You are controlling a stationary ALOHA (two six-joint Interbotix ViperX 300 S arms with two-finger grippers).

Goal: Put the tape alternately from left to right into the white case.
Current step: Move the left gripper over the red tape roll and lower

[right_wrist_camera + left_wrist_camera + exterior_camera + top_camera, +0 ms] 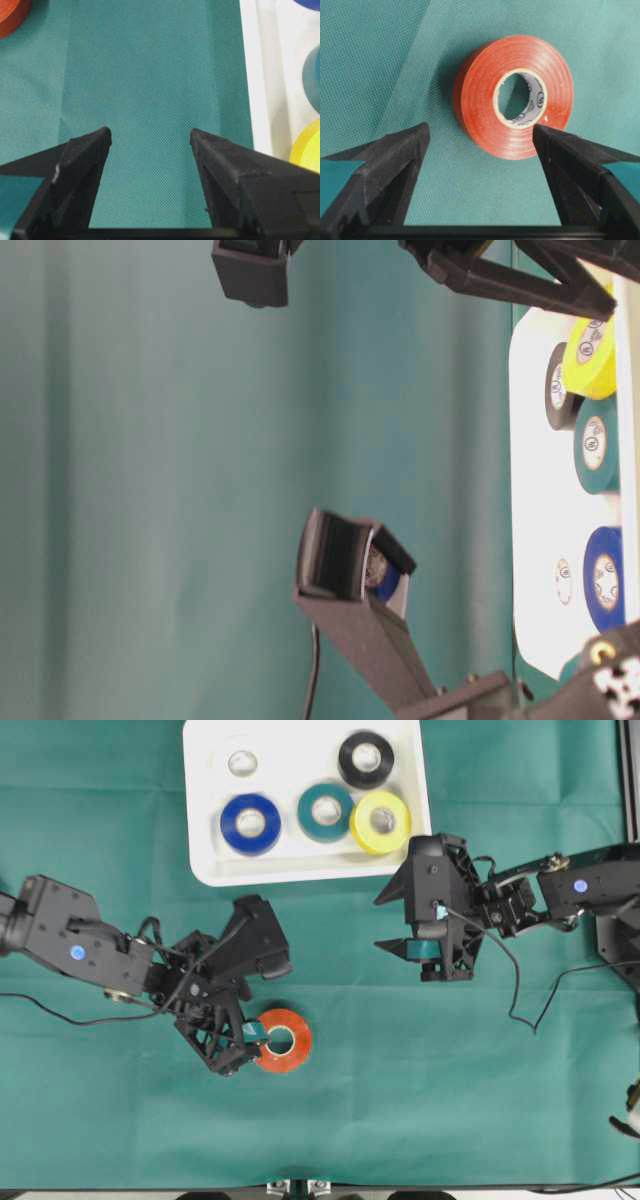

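Note:
The white case [305, 868] lies at the top of the green cloth and holds the white [242, 763], black [365, 758], blue [250, 823], teal [325, 812] and yellow [381, 821] tape rolls. A red tape roll [283, 1040] lies flat on the cloth below it. My left gripper [248, 1050] is open right beside this roll. In the left wrist view the red roll [480, 95] sits just ahead of the left gripper [481, 132], its rim by the right fingertip [555, 145]. My right gripper [392, 920] hangs open and empty beside the case's lower right corner.
In the right wrist view the right gripper [150, 136] is over bare cloth, with the case rim [252, 75] to its right and the red roll [10, 15] at the top left. A black cable [520, 980] trails from the right arm.

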